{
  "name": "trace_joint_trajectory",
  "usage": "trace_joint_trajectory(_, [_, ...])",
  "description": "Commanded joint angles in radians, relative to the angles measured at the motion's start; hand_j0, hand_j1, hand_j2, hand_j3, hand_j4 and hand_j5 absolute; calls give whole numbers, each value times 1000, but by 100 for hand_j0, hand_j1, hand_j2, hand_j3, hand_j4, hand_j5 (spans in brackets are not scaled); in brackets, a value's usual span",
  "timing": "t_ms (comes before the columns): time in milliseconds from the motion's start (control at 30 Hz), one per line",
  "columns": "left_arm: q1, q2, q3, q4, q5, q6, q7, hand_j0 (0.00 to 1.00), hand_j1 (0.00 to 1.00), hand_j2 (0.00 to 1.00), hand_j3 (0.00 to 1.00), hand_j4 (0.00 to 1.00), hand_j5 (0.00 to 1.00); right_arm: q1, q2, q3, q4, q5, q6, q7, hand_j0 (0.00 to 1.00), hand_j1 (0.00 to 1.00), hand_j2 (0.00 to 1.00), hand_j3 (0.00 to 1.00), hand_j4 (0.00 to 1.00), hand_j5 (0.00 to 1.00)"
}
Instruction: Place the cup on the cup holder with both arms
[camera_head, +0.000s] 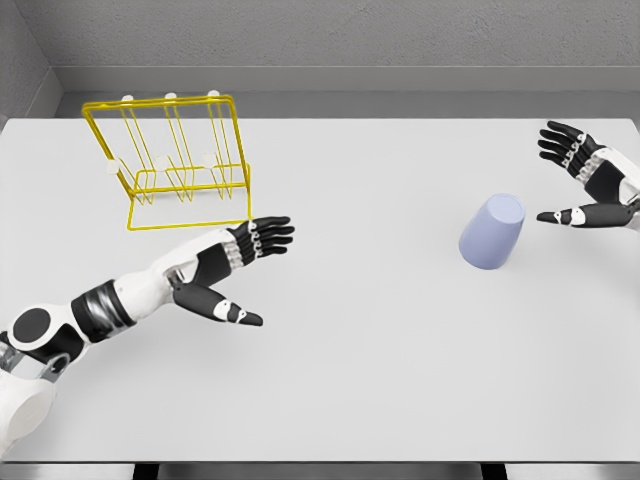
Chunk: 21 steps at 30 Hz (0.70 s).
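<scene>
Head view: cup (492, 232) stands apart between left robot hand (243, 262) and right robot hand (588, 182), both released.

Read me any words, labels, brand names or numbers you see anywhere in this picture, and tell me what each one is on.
None: no readable text anywhere.
The lavender cup, the yellow wire cup holder and the white table are plain and unmarked.
The left hand and right hand carry no lettering or numbers.
</scene>
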Motion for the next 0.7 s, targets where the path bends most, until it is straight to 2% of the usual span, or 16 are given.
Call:
trace_joint_trajectory(0, [0,-23,-2,9,3,-5,0,100,100,100,100,100,100,0,-3,-2,-1,-6,1,0,100,100,100,100,100,100])
trace_joint_trajectory(167, [0,-23,-1,4,-1,-16,0,100,100,100,100,100,100,5,-3,-5,-1,-7,1,0,100,100,100,100,100,100])
trace_joint_trajectory(367, [2,-23,1,-2,-4,-1,0,100,100,100,100,100,100,60,-13,-5,-5,-7,-1,0,100,100,100,100,100,100])
trace_joint_trajectory(433, [-2,-24,5,-1,-45,-7,0,100,100,100,100,100,100,77,-14,-5,-15,-7,-1,0,100,100,100,100,100,100])
trace_joint_trajectory(667, [0,-41,29,-2,-40,-14,0,100,100,100,100,100,100,113,-3,-3,-18,-9,-1,0,100,100,100,100,100,100])
